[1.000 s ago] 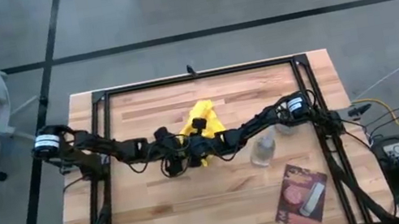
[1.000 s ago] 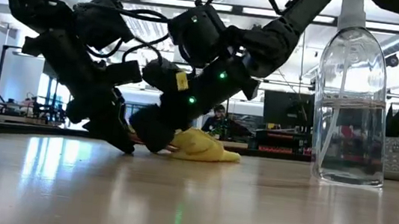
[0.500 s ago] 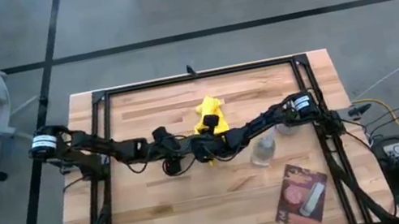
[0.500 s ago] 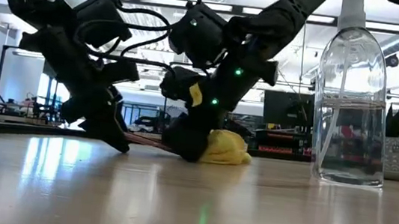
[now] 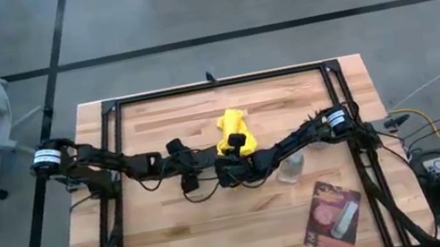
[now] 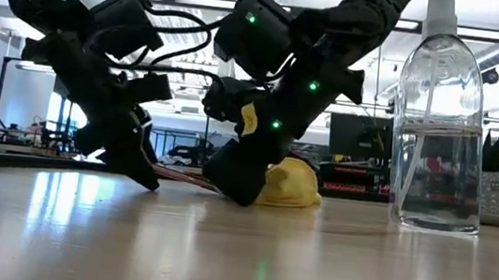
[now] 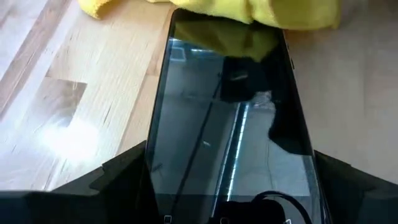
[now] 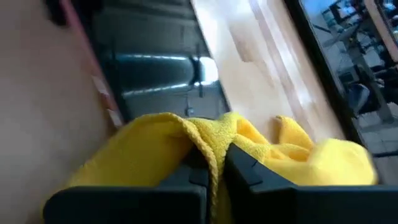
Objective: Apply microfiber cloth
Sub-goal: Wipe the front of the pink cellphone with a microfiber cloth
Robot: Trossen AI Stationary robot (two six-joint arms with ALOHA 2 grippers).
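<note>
the step in hand looks like wiping a phone screen with the cloth, so both arms have a job. going left to right: the left gripper (image 5: 193, 175) sits low over the middle of the table (image 5: 177, 240), and in its wrist view its two fingers (image 7: 124, 171) stand on either side of a dark glossy phone (image 7: 230, 124), closed on its edges. to do this well it should keep the phone flat and steady on the wood while the other arm rubs; any slack there and the phone could slide under the wipe.

just to its right, the right gripper (image 5: 230, 169) is pinched on the microfiber cloth (image 5: 232, 130), with a yellow fold caught between its fingers (image 8: 249, 171) in its wrist view. the cloth is bunched near the table's centre, toward the far side of both grippers, and its edge lies over the far end of the phone. for a good pass i would press lightly, drag the bunched cloth along the glass rather than lift it, and keep the dark fingertips off the screen.

pose: both arms reach in from the table's sides and meet in the middle, wrists angled steeply down, as the low view shows. further right, a clear spray bottle (image 5: 291, 165) stands close by the right forearm, so wide sweeps risk tipping it. a pink packet (image 5: 333, 217) lies well apart, near the right front corner.
</note>
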